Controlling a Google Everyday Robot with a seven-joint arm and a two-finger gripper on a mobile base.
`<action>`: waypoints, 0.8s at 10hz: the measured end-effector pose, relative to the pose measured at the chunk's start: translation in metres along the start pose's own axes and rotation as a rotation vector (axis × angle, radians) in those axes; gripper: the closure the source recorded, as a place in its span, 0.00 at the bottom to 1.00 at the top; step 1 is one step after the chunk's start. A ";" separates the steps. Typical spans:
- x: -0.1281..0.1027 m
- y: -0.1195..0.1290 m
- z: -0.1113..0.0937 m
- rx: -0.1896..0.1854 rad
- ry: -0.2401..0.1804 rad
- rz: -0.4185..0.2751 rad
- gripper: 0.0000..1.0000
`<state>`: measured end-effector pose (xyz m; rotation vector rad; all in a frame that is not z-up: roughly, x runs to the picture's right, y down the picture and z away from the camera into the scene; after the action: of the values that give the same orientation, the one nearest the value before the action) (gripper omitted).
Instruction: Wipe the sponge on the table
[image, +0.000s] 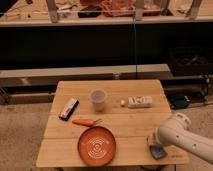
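Note:
The light wooden table (127, 125) fills the middle of the camera view. My white arm reaches in from the lower right. Its gripper (154, 146) points down at the table's front right corner. The small blue sponge (159, 153) lies under the gripper against the table top, close to the front edge, and the gripper is shut on it. Only the upper edge of the sponge is hidden by the gripper.
An orange plate (97, 145) sits at the front middle, with a carrot (84, 121) just behind it. A pale cup (98, 99), a black-and-white bar (68, 108) and a white remote-like object (139, 101) lie further back. A long grey shelf (75, 75) runs behind the table.

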<state>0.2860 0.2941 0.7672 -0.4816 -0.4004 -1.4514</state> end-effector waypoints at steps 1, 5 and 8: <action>0.009 0.006 0.001 -0.009 0.002 0.016 1.00; 0.054 0.005 0.003 -0.019 0.015 0.044 1.00; 0.070 -0.010 0.001 -0.014 0.019 0.027 1.00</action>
<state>0.2820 0.2357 0.8062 -0.4824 -0.3682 -1.4325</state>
